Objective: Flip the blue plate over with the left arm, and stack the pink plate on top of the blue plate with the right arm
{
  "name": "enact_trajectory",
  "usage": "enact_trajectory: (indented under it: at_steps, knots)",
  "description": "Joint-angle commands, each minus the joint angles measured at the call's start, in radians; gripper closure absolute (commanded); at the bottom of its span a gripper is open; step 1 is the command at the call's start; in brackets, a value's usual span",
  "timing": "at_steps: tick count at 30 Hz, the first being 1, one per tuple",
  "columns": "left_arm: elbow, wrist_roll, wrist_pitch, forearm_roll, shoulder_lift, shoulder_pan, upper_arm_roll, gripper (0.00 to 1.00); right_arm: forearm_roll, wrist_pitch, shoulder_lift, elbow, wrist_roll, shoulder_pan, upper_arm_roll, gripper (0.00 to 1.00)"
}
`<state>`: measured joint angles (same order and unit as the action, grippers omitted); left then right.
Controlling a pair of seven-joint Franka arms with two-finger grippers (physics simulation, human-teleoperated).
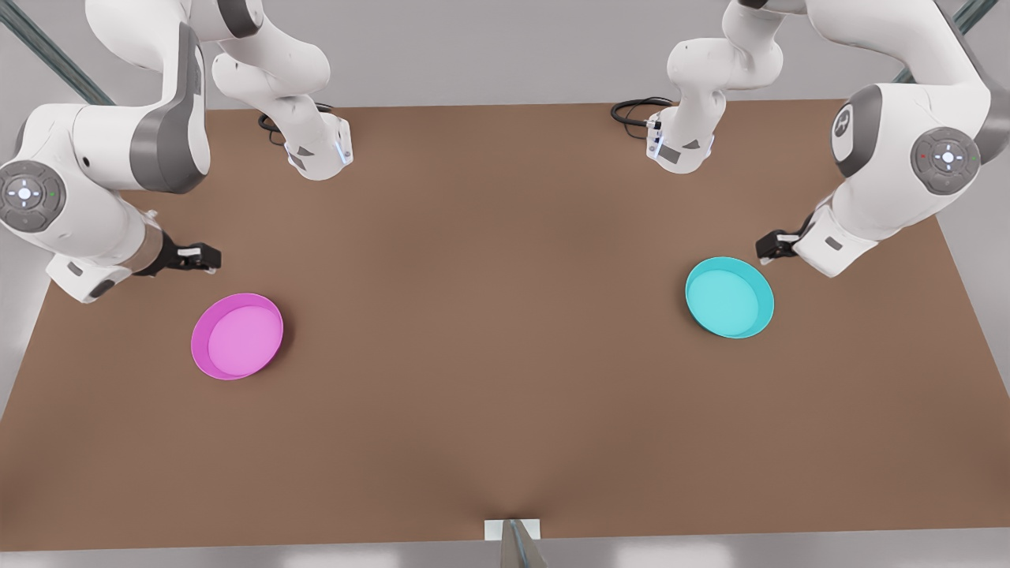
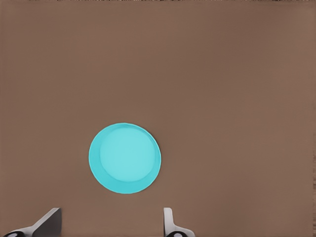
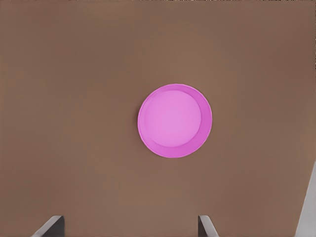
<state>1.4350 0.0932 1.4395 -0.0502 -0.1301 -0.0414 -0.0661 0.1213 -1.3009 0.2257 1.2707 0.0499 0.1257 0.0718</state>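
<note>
The blue plate [image 1: 730, 298] [image 2: 125, 158] lies open side up on the brown table [image 1: 489, 331] at the front view's right. Just behind it hovers my left gripper [image 1: 769, 246] [image 2: 108, 224], open with nothing between its fingers. The pink plate [image 1: 237, 336] [image 3: 175, 120] lies open side up at the front view's left. My right gripper [image 1: 201, 256] [image 3: 128, 229] hangs above the table just behind that plate, open and holding nothing. Neither gripper touches a plate.
Both arm bases [image 1: 319, 150] [image 1: 682, 146] stand at the table's far edge with black cables [image 1: 635, 110] beside them. A small white bracket [image 1: 513, 528] sits at the near edge. Bare tabletop stretches between the two plates.
</note>
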Motion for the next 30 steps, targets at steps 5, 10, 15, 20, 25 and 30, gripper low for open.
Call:
enact_trajectory:
  at_steps: [5,10,15,20,25,30]
  knots:
    - [0.186,0.046,0.097,0.013,-0.075,0.009,0.074,0.00,0.001,-0.037,0.000,-0.005,0.013,-0.001,0.000,0.00]
    - [0.533,-1.055,0.627,0.457,-0.235,0.103,0.416,0.00,0.001,-0.037,0.001,-0.007,0.013,-0.001,0.000,0.00]
    - [0.556,-1.250,0.651,0.480,-0.306,0.112,0.442,0.00,0.003,-0.035,0.001,-0.007,0.013,0.000,0.000,0.00]
    - [0.619,-1.317,0.657,0.490,-0.336,0.112,0.440,0.00,0.003,-0.035,0.001,-0.007,0.013,0.000,0.000,0.00]
    - [0.621,-1.156,0.674,0.532,-0.387,0.112,0.408,0.00,0.003,-0.035,0.001,-0.007,0.013,0.000,0.000,0.00]
    - [0.619,-1.149,0.688,0.546,-0.402,0.112,0.402,0.23,0.003,-0.034,0.001,-0.007,0.013,-0.001,0.000,0.00]
